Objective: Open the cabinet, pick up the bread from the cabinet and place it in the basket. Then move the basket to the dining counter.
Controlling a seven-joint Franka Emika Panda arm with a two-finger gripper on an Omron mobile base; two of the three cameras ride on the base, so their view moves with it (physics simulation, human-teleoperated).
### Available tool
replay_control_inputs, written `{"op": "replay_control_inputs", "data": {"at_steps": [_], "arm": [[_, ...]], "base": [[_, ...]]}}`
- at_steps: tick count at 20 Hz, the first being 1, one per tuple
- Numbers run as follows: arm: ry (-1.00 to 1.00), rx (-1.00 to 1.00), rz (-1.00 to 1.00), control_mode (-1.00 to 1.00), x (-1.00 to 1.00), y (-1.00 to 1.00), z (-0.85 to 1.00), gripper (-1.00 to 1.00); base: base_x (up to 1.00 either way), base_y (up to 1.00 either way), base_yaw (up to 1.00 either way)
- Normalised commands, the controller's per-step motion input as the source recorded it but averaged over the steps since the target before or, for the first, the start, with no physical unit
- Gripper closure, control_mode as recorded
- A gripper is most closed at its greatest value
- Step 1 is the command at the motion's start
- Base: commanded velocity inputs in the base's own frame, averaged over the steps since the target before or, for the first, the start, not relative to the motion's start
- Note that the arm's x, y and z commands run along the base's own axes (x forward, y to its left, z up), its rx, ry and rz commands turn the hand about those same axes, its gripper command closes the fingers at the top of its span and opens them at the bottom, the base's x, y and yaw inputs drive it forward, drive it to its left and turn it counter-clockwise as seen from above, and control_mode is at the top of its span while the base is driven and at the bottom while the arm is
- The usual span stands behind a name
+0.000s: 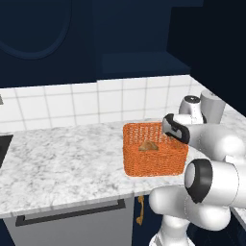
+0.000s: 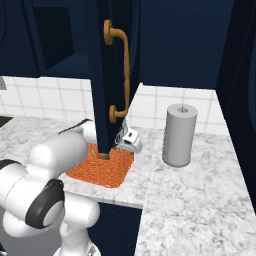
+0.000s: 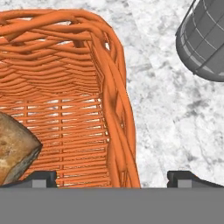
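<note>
**Orange basket with bread, gripper straddling its rim**

Orange woven rectangular basket (image 1: pixel 154 154) with upright sides: stands on the white-grey marbled counter (image 1: pixel 62 163), near its front edge, to the right of a grey drawer front with a black bar handle (image 1: pixel 72 212).

Small rounded tan-brown bread (image 1: pixel 148 145): lies inside the basket on its woven floor; in the hand view it sits at the lower left, close beside one fingertip.

Two-finger gripper (image 3: pixel 113 177) of the white arm: jaws spread wide, grasping nothing. One dark fingertip (image 3: pixel 39 178) is over the basket's interior, the other over the bare counter, with the basket's side wall between them. Whether either tip touches the weave cannot be told.

Dark navy wall cabinet door (image 2: pixel 107 75) with long brass handle (image 2: pixel 122 65): stands swung out, edge-on in the right base view, hiding part of the basket and hand.

Grey upright cylinder (image 2: pixel 179 135), roll-shaped with a hole in its top: stands on the counter to the basket's right, apart from it.

White tiled wall (image 1: pixel 96 103): runs behind the counter
</note>
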Motion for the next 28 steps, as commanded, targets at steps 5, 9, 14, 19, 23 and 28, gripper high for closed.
{"op": "replay_control_inputs", "data": {"at_steps": [5,9,14,19,23,28], "arm": [[0.0,0.0,0.0,-1.0,0.08,-0.13,-0.3,-1.0],[0.01,0.0,0.0,-1.0,0.0,-0.04,-0.23,1.0],[0.03,0.0,0.0,-1.0,0.0,0.0,-0.02,1.0],[0.0,0.0,0.0,-1.0,-0.02,0.05,0.0,1.0],[0.0,0.0,-0.01,-1.0,-0.08,0.41,0.27,1.0],[0.01,0.01,-0.02,-1.0,-0.09,0.49,0.66,1.0]], "base": [[0.0,0.0,0.0],[0.0,0.0,0.0],[0.0,0.0,0.0],[0.0,0.0,0.0],[0.0,0.0,0.0],[0.0,0.0,0.0]]}}
